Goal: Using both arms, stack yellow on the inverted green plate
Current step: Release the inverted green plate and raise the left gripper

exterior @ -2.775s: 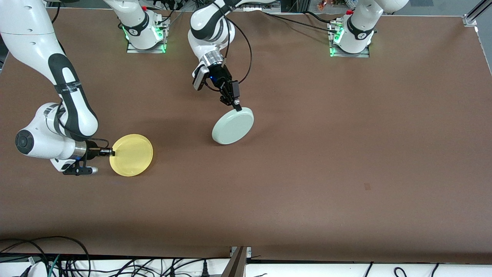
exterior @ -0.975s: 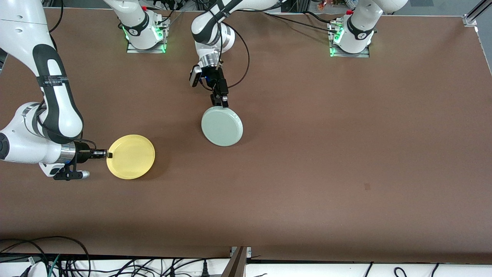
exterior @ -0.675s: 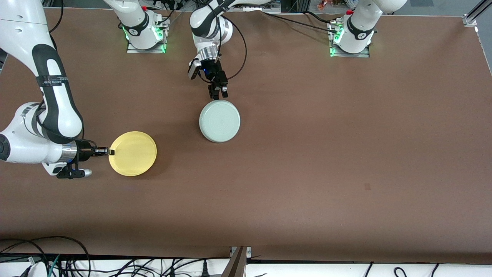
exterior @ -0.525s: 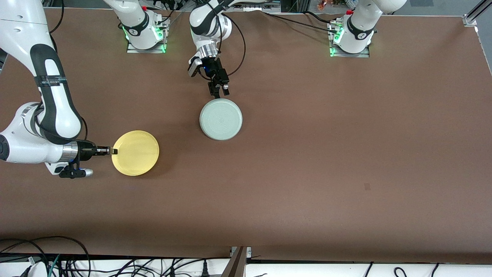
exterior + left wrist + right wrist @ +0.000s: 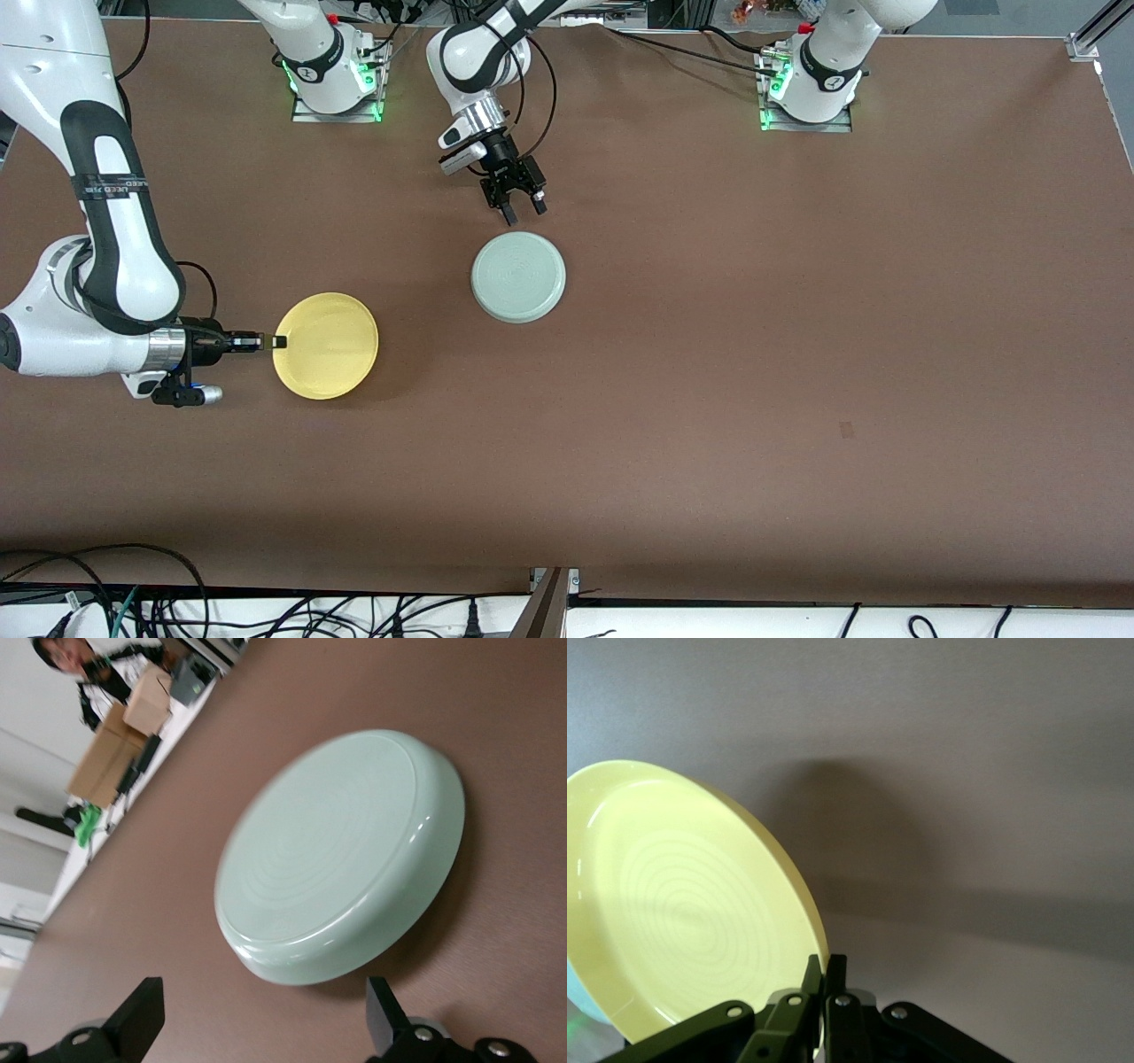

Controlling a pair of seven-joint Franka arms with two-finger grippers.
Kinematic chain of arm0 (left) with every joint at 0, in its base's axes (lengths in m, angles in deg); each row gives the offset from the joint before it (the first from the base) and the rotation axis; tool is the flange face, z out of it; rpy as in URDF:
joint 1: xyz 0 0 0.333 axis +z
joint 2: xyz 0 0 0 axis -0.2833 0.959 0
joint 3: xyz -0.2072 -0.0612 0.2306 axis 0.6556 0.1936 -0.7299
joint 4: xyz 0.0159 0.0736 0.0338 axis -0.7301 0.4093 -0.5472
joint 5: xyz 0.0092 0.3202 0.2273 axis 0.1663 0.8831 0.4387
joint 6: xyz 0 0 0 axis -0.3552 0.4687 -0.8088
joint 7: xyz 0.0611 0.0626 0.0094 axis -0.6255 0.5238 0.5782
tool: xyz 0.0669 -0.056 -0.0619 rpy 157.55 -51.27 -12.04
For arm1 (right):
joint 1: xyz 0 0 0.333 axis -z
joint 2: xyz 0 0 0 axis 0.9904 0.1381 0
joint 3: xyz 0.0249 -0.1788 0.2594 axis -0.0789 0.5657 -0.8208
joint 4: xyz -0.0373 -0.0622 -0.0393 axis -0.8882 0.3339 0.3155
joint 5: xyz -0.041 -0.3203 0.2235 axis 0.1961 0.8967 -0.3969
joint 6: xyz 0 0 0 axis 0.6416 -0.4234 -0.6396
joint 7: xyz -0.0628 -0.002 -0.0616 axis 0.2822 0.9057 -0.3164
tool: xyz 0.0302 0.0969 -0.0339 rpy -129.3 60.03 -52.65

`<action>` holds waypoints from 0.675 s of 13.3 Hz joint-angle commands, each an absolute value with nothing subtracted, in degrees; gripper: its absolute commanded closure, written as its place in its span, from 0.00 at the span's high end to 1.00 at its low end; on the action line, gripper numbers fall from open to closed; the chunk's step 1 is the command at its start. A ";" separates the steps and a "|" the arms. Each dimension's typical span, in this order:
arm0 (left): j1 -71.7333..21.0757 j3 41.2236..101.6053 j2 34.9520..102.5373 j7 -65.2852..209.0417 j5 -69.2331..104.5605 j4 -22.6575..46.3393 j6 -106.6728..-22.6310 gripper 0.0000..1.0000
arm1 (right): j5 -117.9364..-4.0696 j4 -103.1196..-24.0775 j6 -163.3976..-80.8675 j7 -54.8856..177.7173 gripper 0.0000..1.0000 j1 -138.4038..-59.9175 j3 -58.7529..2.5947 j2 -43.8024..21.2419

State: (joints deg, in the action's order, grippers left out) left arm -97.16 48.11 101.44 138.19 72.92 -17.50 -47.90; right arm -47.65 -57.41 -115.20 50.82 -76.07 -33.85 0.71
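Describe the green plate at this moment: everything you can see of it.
The green plate is small, round, pale mint and glossy, like plastic. It lies upside down and flat on the brown table, its underside up, showing faint concentric rings and a rounded rim. Nothing grips it: the left gripper is beside its edge toward the bases, jaws open and clear of it. It lies farther from the front camera than the yellow plate, which the right gripper holds by the rim.

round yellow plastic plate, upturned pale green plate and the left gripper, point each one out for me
round yellow plastic plate (image 5: 328, 347), front view, centre of its inner face
upturned pale green plate (image 5: 518, 276), front view, centre of its underside
left gripper (image 5: 523, 209), front view, midway between its open fingertips
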 commanded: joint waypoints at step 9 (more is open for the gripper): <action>-81.07 49.13 88.76 127.50 40.92 -18.79 -52.25 1.00 | -47.62 -57.82 -114.52 60.47 0.00 -79.94 -41.88 -1.52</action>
